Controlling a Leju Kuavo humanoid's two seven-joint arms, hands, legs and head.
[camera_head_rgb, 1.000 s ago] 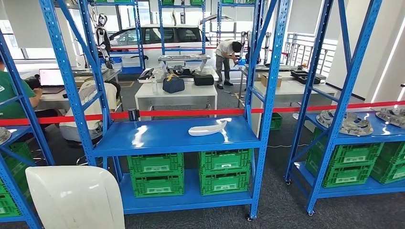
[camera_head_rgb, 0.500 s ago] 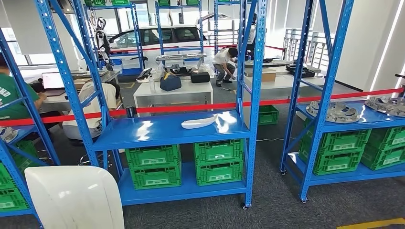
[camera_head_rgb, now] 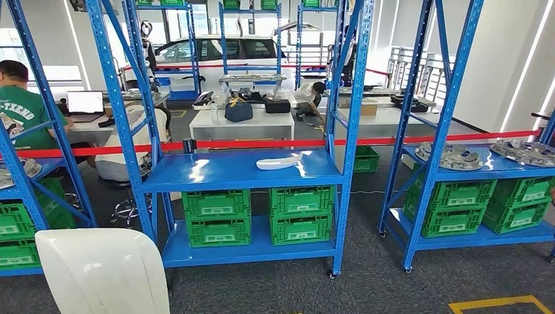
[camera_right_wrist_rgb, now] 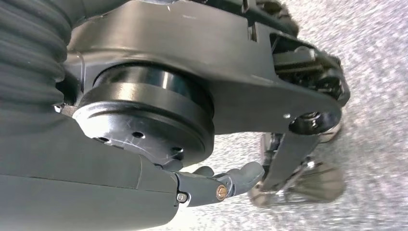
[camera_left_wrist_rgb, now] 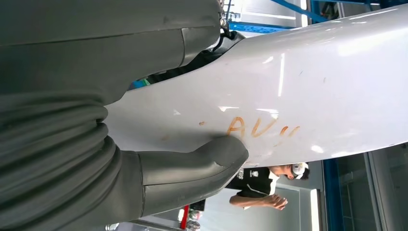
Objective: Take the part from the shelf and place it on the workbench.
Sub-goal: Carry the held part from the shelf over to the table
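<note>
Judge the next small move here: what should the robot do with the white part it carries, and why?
Probably turn the body away from the blue shelf to find the workbench, without releasing yet. The left hand grips the white part, thumb pressed on its surface, and the head view faces shelving, with the only tables beyond the red tape.

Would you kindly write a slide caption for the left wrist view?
Left hand grips a glossy white part marked with orange letters.
</note>
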